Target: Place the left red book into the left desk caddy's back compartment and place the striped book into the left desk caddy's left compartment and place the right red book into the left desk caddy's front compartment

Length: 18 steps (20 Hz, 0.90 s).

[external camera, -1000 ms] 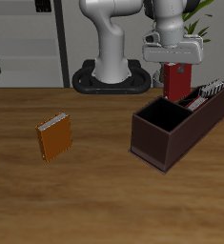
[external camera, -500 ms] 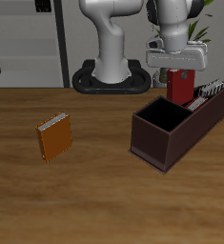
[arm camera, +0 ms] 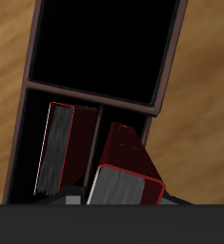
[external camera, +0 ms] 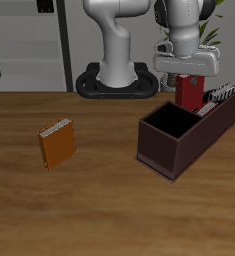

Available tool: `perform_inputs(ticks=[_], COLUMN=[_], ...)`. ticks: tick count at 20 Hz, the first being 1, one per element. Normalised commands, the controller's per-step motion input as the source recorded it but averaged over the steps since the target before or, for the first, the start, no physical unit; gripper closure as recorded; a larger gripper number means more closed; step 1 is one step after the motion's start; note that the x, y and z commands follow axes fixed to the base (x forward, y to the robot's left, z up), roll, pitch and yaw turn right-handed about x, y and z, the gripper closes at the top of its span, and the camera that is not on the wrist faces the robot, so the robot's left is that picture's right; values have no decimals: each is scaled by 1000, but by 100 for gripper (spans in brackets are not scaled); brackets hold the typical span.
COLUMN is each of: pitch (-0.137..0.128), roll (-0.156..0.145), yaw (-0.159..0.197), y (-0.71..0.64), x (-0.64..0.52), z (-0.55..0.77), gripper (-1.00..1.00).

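My gripper is shut on the right red book, a dark crimson book held upright with its lower end inside the left desk caddy. In the wrist view this book hangs tilted over one narrow slot of the caddy. Another red-covered book with a grey page edge, probably the left red book, stands in the slot beside it. The striped book sticks up from the caddy's far end. The large square section holds nothing.
An orange-brown book stands on the wooden table well away from the caddy. The robot's base is at the back, next to the caddy. A plant stands behind the arm.
The gripper has shifted a little to the right and come slightly lower, carrying the red book. Nothing else has moved.
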Motion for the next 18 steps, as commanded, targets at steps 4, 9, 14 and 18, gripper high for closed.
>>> perform_inputs(ticks=[4,9,14,18], pitch=[7,-1,25,44], roll=[-42,-21,-3,2], yaw=[-4,3,-21,-35], y=[-111,-86,-28,62], x=[161,98,71,125], z=[-13,25,-150,-316], gripper=[100,100,100,100])
